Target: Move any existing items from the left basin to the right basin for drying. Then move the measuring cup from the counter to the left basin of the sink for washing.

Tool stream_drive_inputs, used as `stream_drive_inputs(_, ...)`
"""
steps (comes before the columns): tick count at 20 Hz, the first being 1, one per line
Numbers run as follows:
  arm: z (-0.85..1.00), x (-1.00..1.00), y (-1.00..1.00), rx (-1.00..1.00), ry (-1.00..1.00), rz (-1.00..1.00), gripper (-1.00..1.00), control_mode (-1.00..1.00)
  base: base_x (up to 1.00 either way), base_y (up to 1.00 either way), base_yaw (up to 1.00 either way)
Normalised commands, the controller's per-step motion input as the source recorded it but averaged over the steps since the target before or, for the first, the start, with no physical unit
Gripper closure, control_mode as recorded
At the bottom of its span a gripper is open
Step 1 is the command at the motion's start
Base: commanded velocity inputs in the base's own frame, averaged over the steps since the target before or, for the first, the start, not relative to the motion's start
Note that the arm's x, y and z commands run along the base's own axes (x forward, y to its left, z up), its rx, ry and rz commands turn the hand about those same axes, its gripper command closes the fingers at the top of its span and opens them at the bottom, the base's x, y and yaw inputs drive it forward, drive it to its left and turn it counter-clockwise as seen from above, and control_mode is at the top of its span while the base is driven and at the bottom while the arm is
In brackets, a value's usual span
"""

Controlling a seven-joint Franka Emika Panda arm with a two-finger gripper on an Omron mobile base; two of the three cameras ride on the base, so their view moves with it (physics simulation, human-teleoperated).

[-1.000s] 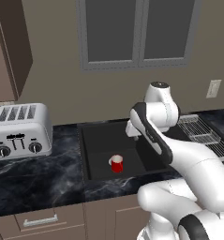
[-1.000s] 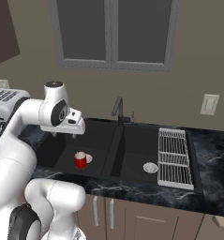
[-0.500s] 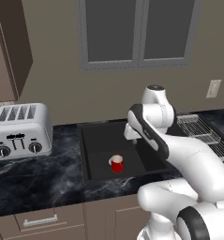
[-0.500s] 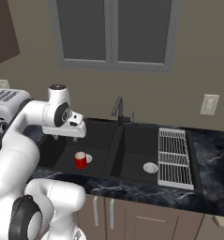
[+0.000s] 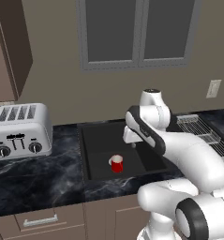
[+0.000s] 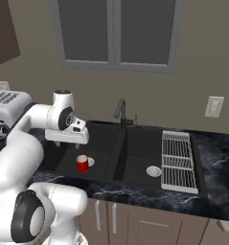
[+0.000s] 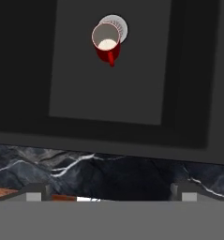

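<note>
**Open pincer hangs over the wide basin, red mug below it**

The glossy black marble counter with faint white veins [image 5: 43, 180] spreads out on every side beneath the pincer, and a strip of it crosses the hand view just beyond the finger tips [image 7: 108, 176]. Set into it directly under the pincer is the matte black double-basin sink [image 6: 117, 154]. The wider black rectangular basin [image 5: 97, 145] lies straight below the pincer; the narrower black basin [image 6: 140, 158] sits off to its side, past the divider, with a round silver drain [image 6: 154, 171] on its floor. A dark curved faucet [image 6: 120, 112] rises behind the divider, beyond and to the side of the pincer.

A boxy silver four-slot toaster [image 5: 20, 130] stands on the counter well away from the pincer, on the side opposite the narrow basin. A white wire drying rack [image 6: 177, 160] lies over the far side of the narrow basin, farther from the pincer still.

The two-finger pincer [image 6: 65, 140] hangs above the front part of the wide basin, its jaws spread wide and holding nothing.

The small red mug with a white inside and a side handle [image 7: 107, 43] stands upright on the wide basin's floor, below and farther back than the pincer, well apart from it. It sits partly over that basin's round silver drain [image 7: 119, 26].
</note>
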Motion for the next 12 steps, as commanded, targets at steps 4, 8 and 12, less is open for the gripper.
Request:
stream_drive_inputs(4,-0.19,0.02,0.02,0.0,0.07,0.0,-1.0,-1.0,0.0,0.0,0.0)
stream_drive_inputs(8,-0.14,0.01,0.0,0.0,0.04,0.01,-1.0,-1.0,0.0,0.0,0.0)
stream_drive_inputs(12,-0.15,0.05,0.04,0.0,0.05,0.0,-1.0,-1.0,0.0,0.0,0.0)
